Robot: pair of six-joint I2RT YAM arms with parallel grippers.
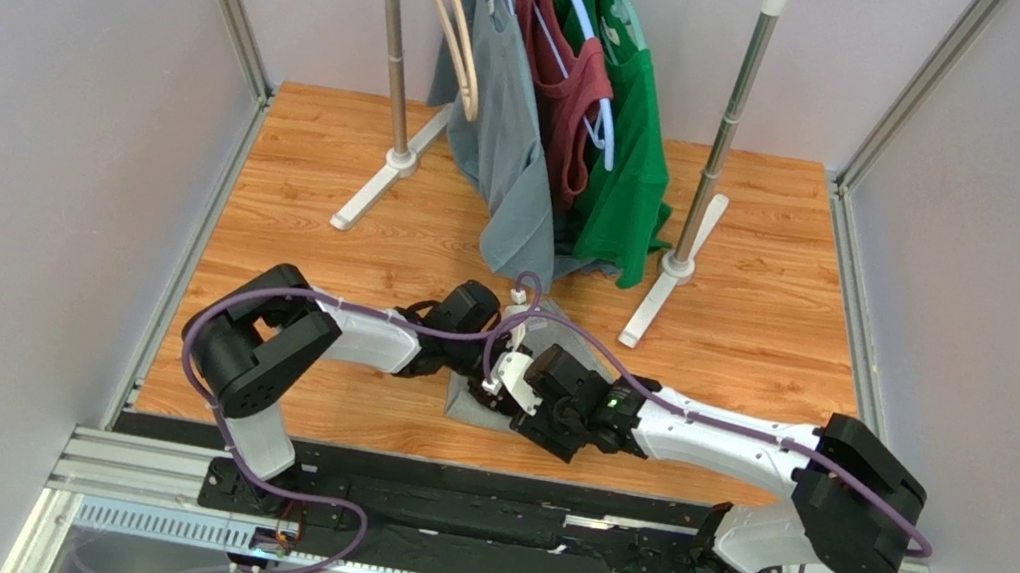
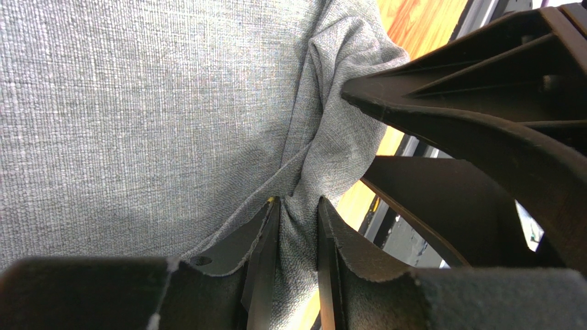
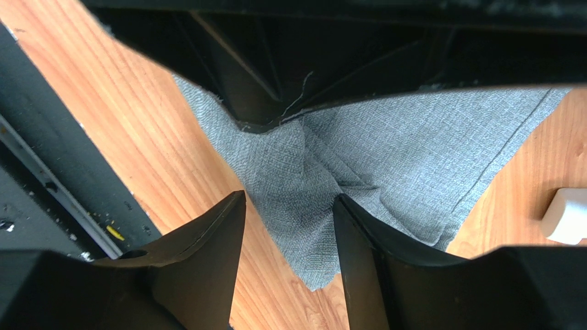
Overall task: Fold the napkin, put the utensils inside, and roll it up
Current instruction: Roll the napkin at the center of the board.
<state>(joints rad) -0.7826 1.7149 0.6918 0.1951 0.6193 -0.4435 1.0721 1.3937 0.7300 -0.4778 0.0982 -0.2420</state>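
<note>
The grey napkin (image 1: 465,405) lies bunched on the wooden table beneath both wrists. In the left wrist view it fills the frame as the napkin (image 2: 138,103), and my left gripper (image 2: 298,203) is shut on a pinched fold of it. Seen from the right wrist, the napkin (image 3: 413,144) tapers to a corner near the table's front edge. My right gripper (image 3: 289,199) stands open astride that corner, its right finger touching the cloth. In the top view the left gripper (image 1: 494,351) and right gripper (image 1: 504,386) nearly meet. The utensils are out of view.
A clothes rack (image 1: 728,122) stands at the back with grey (image 1: 503,119), maroon (image 1: 569,83) and green (image 1: 633,138) shirts on hangers; its white feet (image 1: 650,308) reach forward. A black rail (image 1: 497,520) runs along the near edge. Walls close both sides.
</note>
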